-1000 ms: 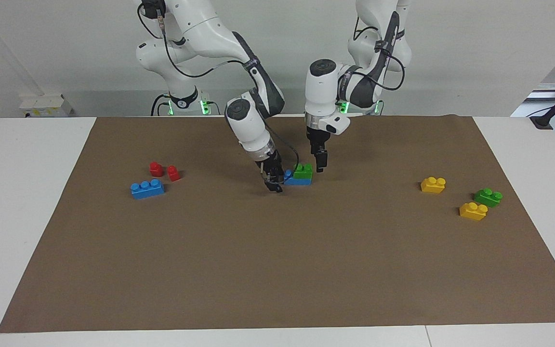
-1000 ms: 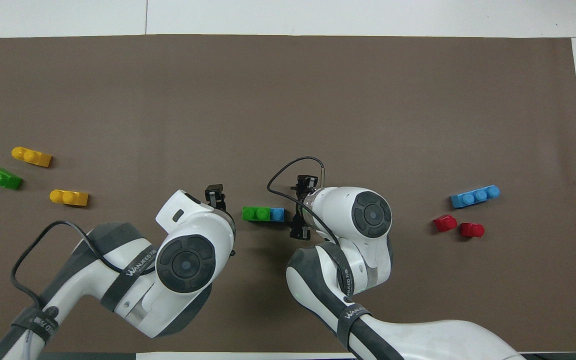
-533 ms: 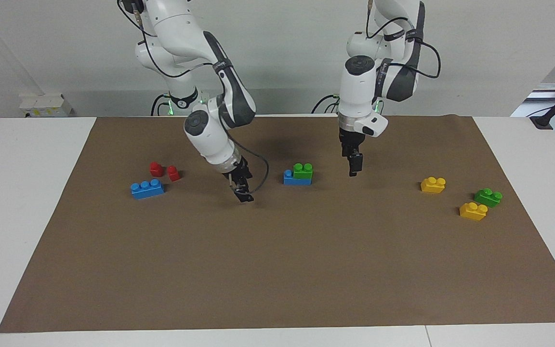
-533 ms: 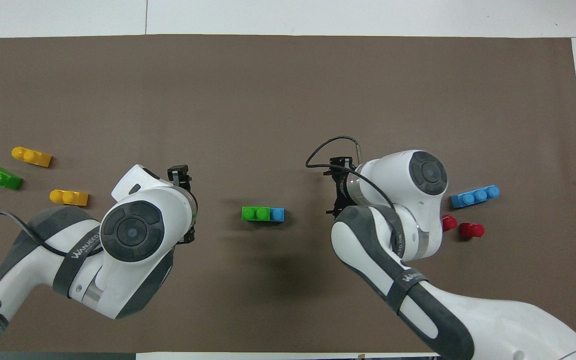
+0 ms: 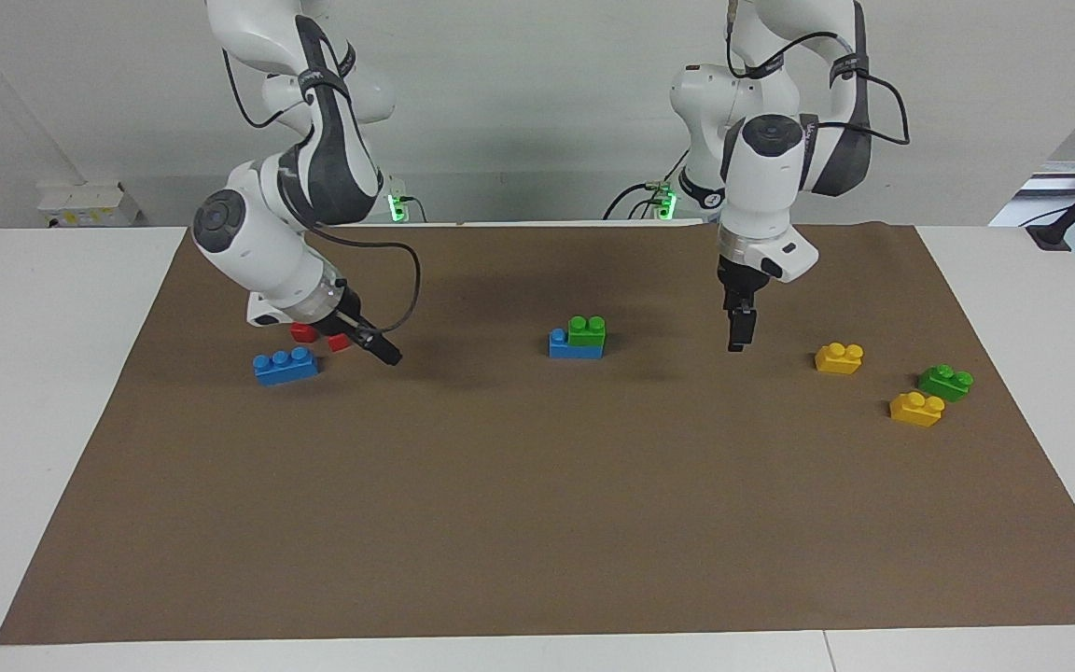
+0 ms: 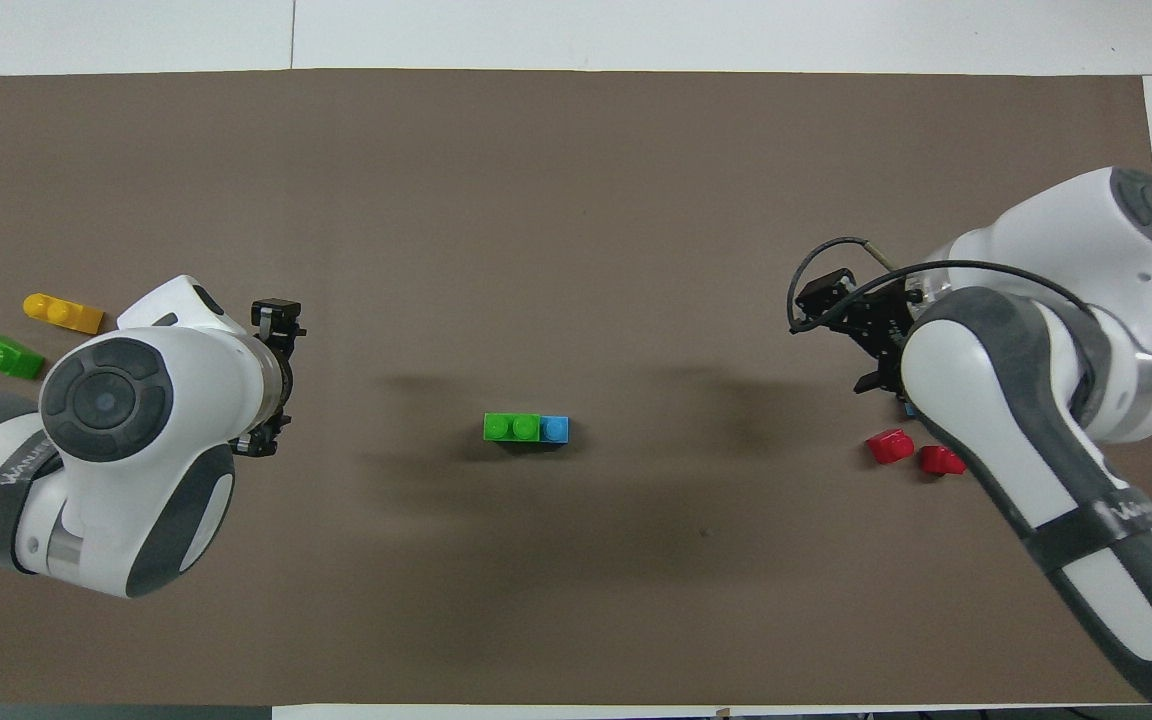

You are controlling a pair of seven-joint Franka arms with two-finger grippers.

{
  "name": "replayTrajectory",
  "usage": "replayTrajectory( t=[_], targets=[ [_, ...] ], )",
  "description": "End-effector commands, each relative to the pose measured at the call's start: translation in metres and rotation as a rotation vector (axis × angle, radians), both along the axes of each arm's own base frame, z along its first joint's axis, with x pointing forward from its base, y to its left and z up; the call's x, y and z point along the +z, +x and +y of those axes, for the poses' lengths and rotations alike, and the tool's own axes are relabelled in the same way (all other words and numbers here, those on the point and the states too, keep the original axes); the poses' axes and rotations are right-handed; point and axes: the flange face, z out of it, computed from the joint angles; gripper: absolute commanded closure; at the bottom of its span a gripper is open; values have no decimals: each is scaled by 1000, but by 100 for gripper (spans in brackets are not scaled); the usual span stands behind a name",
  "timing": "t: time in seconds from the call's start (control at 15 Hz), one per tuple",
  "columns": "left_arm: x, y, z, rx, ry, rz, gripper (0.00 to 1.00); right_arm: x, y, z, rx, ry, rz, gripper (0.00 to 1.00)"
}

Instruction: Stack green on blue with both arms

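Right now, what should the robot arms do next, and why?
Probably just finish pulling back and stop. The green brick already sits on the blue brick mid-mat, and neither the left gripper nor the right gripper holds anything, both well off to the sides.

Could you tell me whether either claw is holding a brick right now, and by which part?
Nothing is held: the left claw and right claw hang empty over the mat.
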Motion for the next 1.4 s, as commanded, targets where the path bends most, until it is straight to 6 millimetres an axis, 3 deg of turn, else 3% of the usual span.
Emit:
replayTrajectory(
  t=[0.0, 0.13, 0.33, 0.53, 0.73, 0.93, 1.13, 1.33],
  targets=[
    [15, 12, 33, -157, 8, 53, 0, 51, 9, -28, 233, -23, -29, 0],
    [27, 24, 55, -303, 1, 93, 0, 86, 8, -45, 334, -66, -52, 0],
    [53, 40, 92, -514, -2, 169, 0, 130, -10, -53, 498, -135, -97, 0],
    [74, 44, 124, -757, -6, 203, 0, 157, -26, -58, 504, -142, -108, 0],
    [105, 44, 146, -982, -37, 234, 0, 163, -32, -61, 500, -147, -104, 0],
    [130, 37, 150, -1194, -54, 278, 0, 168, -30, -65, 488, -159, -121, 0],
    [163, 42, 137, -1220, -35, 233, 0, 171, -23, -68, 486, -195, -165, 0],
    [175, 50, 133, -1218, -38, 182, 0, 172, -23, -71, 490, -202, -170, 0]
  ],
)
